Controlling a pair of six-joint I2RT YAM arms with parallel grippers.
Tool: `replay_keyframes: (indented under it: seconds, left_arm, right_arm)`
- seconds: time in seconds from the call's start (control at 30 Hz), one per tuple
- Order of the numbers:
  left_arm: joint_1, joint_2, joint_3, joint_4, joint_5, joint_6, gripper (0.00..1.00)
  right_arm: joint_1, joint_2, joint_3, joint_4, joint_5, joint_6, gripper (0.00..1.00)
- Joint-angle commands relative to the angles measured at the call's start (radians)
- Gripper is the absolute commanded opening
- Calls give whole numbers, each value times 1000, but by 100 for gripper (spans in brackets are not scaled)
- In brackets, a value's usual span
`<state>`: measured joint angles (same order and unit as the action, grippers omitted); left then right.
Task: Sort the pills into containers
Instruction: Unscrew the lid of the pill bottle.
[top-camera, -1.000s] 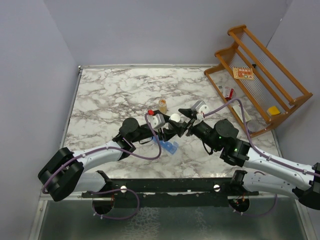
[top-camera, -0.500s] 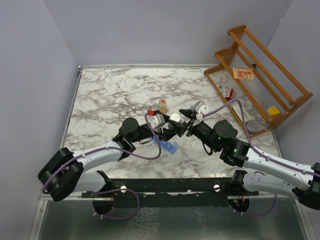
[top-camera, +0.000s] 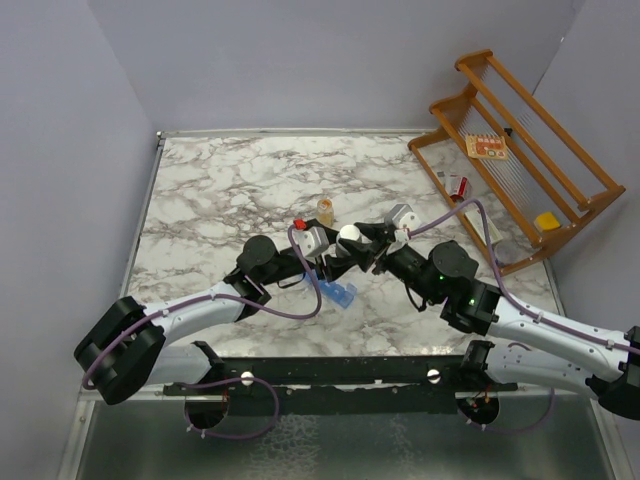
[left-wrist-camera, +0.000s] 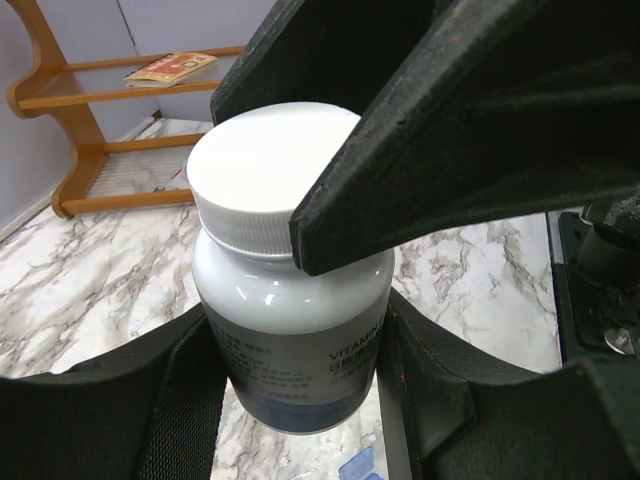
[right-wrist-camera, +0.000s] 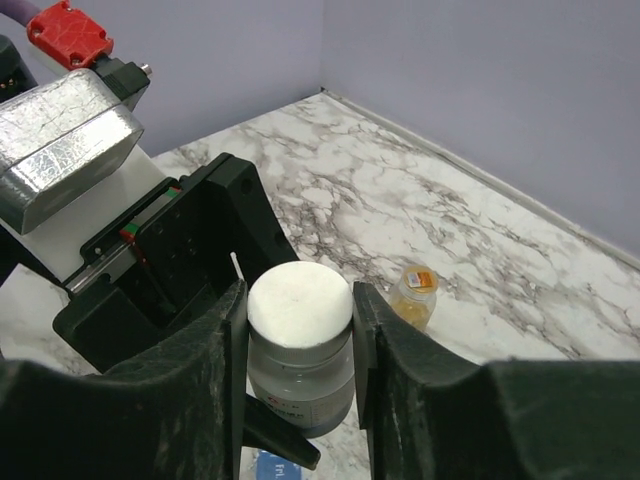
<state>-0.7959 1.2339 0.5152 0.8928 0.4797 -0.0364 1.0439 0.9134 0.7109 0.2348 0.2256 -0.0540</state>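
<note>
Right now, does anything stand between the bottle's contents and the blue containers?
Yes: the white cap is still on the bottle, which the left tool holds above the containers; the right tool grips that cap.

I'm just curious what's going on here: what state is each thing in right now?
Grey plastic bottle with white screw cap: cap on, held.
Left gripper: shut on its body.
Right gripper: shut on its cap.
Small amber bottle: upright, untouched.
Translucent blue compartment strip: on table, lids hidden.

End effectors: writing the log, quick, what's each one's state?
Left end effector: closed on the white-capped bottle.
Right end effector: closed on its cap.
</note>
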Motion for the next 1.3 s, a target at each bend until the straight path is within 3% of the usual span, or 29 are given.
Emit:
replay_keyframes:
  seconds: [0.0,0.37,0.87,1.03,1.27]
  left_arm:
    - [-6,-17,14,16,9,0,0]
    - [-6,-49,-9,15,136,14,0]
    - [-6,-54,-10,18,373,9,0]
    - [-6,-56,-22,19,344,11,0]
    - [-6,-51,-40,18,250,16,0]
  right_arm:
    - [-6,-4,4,36,-12,-11,26]
    - [-6,-90,2,23,-118,-108,17]
    - [-6,-123,59,-89,-287,-218,16]
    - [-6,-143,37,-26,-144,-218,16]
    - [-6,-121,24,30,238,-237,16]
